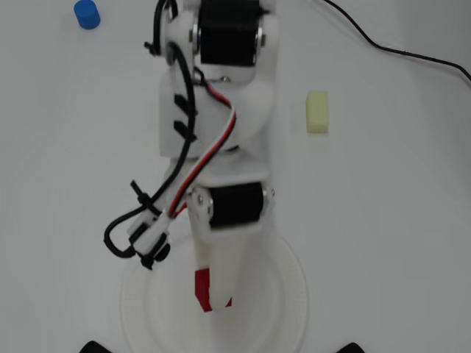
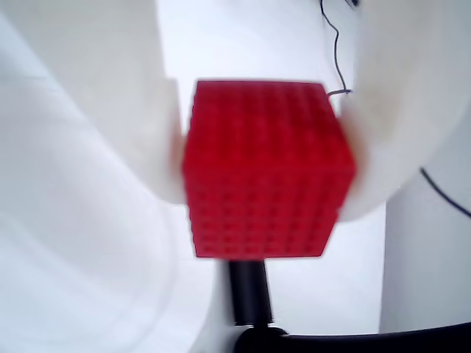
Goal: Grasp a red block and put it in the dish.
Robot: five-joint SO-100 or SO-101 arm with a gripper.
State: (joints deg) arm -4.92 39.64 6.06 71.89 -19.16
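Red block (image 2: 265, 169) clamped between the two white fingers of the claw (image 2: 265, 173), filling the centre of the wrist view, its studded face turned to the lens and a finger pressed against each side. Seen from the overhead view, the white arm reaches down the picture and the claw (image 1: 213, 294) hangs over the dish (image 1: 140, 309), with the red block (image 1: 202, 287) showing as a red patch beside and under the finger, inside the dish's rim and near its middle. Whether the block already touches the dish floor or is held just above it cannot be told from either view.

Judged from this, the grasp is done and the carry is all but over: the block is at the dish and gripped firmly. What remains is any lowering still needed, the release, and then drawing the arm clear so the block is left lying in the dish. Since the block sits well inside the rim, a drop from here looks likely to land it where it belongs, though a cube let go from any height may tumble or bounce toward the edge.

Elsewhere on the white bench (image 1: 397, 220), a blue cylinder (image 1: 87, 14) stands at the upper left of the overhead view and a pale yellow block (image 1: 317, 112) lies to the right of the arm, both well apart from the dish. A black cable (image 1: 397, 50) trails across the upper right corner.
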